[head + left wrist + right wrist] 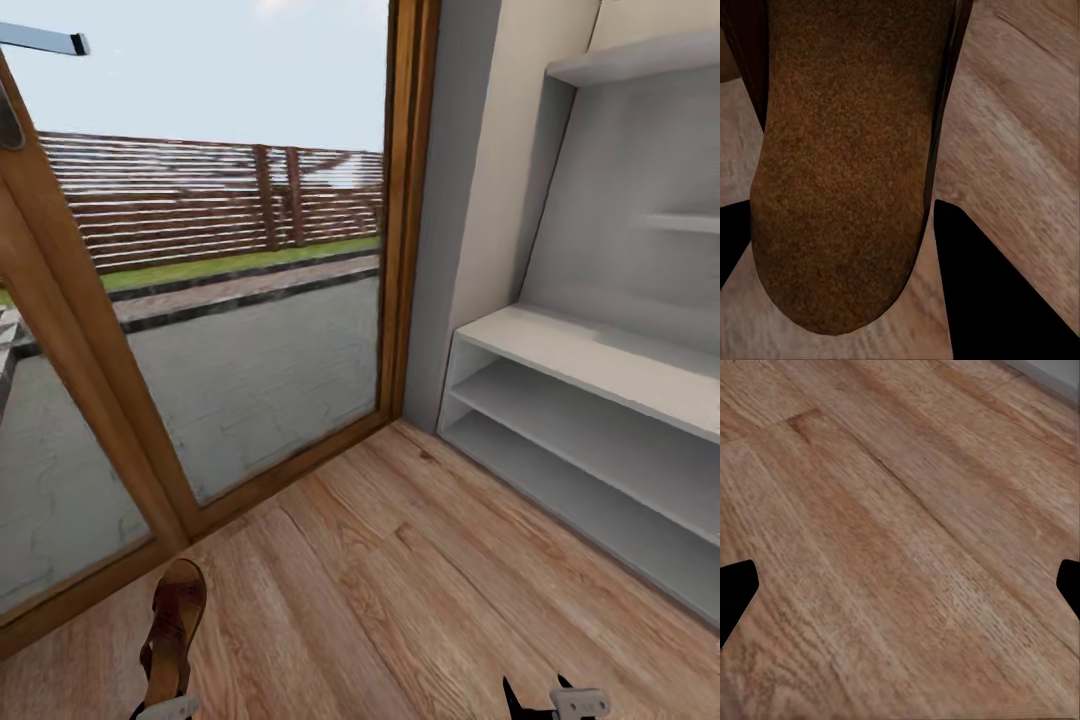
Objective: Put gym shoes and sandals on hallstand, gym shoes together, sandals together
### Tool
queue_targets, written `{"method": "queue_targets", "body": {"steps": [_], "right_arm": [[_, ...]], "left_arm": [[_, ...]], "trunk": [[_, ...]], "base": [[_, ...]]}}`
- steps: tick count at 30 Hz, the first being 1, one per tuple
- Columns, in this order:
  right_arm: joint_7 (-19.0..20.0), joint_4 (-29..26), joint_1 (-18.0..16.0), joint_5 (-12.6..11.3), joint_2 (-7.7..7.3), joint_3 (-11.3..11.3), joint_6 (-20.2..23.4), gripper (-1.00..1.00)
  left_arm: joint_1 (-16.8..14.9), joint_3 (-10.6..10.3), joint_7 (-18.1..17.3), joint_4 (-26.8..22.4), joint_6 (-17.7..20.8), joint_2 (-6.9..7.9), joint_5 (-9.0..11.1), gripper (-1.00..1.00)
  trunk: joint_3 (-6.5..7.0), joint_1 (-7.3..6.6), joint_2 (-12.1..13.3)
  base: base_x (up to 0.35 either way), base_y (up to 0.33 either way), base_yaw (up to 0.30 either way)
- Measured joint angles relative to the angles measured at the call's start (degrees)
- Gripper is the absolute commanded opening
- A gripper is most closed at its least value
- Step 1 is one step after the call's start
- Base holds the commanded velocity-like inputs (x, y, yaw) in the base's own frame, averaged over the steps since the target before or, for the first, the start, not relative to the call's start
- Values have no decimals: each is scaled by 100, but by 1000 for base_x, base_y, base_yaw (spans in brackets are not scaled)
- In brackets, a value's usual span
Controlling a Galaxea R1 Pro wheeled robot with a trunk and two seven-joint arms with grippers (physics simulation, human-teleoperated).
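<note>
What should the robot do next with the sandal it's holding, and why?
Probably carry it right, toward the hallstand. The left end effector seems shut on the brown sandal, which sits between its dark fingers above the wood floor. The hallstand's bench and the parts of its shelves in view look bare, so the sandal likely goes there. The right end effector is open over floor.

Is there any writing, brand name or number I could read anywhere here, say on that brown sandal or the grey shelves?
None: no words, brands, numbers or signs can be read.
The sandal shows plain brown leather, no logo.
The hallstand is bare pale grey.
The glass door carries no sticker or sign.
</note>
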Motion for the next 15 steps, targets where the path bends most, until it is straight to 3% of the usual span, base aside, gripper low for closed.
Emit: {"method": "queue_targets", "body": {"steps": [15], "right_arm": [[1, -3, 1, 0, 0, -2, 1, 100]], "left_arm": [[0, -5, 1, 2, 1, 0, 4, -100]], "trunk": [[0, 1, 0]], "base": [[33, 35, -267]]}}
